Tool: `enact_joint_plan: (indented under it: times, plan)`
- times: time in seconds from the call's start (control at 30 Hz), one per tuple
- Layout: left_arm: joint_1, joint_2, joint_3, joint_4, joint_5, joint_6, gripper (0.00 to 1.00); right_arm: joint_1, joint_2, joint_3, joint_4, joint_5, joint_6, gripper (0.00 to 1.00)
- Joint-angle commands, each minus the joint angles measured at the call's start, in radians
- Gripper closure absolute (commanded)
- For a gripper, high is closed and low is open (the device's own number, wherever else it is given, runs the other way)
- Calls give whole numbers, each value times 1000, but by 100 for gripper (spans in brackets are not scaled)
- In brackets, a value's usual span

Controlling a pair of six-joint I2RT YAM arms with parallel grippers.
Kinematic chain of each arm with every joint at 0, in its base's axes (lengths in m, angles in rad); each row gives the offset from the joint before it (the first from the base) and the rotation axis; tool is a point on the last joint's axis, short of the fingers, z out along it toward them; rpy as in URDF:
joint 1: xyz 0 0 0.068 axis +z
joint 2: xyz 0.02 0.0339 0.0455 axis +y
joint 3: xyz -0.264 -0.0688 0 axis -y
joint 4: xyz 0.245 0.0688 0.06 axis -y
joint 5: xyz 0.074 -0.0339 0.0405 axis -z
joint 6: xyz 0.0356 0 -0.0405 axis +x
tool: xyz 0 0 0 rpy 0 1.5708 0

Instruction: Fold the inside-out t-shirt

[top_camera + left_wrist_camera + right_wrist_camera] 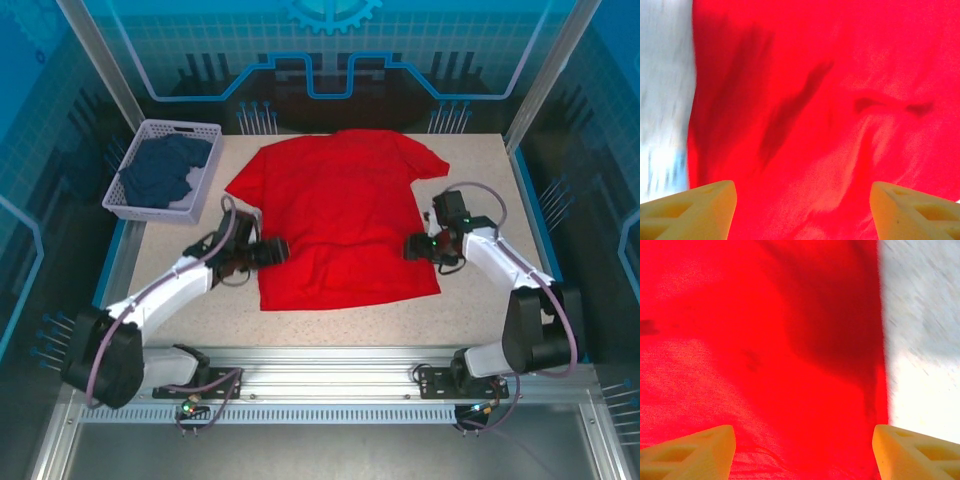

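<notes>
Pale fingertips (705, 207) of the left gripper (802, 200) stand wide apart, empty, above the left edge of the red t-shirt (340, 220); the right gripper (802, 442) gapes likewise over its right edge; the shirt lies spread flat mid-table (350, 325), beside a basket (150, 128) of navy cloth (165, 170).
</notes>
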Motion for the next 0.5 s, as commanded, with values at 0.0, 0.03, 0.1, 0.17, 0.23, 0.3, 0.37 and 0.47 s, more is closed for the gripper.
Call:
enact_joint_plan:
  times: [0.0,0.03,0.1,0.17,0.23,0.3,0.37,0.47]
  plan:
    - [-41,-129,-79,-140,-79,-92,28,-39,-50,-57,-17,38,93,27]
    - [-51,-144,-105,-152,-73,-103,28,-42,-42,-70,-13,38,103,28]
    - [-65,-138,-133,-160,-62,-113,28,-47,-10,-79,-18,38,106,28]
    - [-67,-104,-141,-137,-32,-112,28,-53,20,-81,-22,45,104,28]
    - [-73,-61,-130,-119,0,-102,29,-60,39,-85,-20,42,99,28]
    - [-89,-35,-116,-119,9,-96,30,-66,52,-82,-29,33,94,29]
    - [-120,-25,-104,-129,-11,-76,30,-68,56,-86,-30,21,88,30]
    - [-194,-20,-65,-143,-98,-10,30,-77,75,-88,-21,-9,82,32]
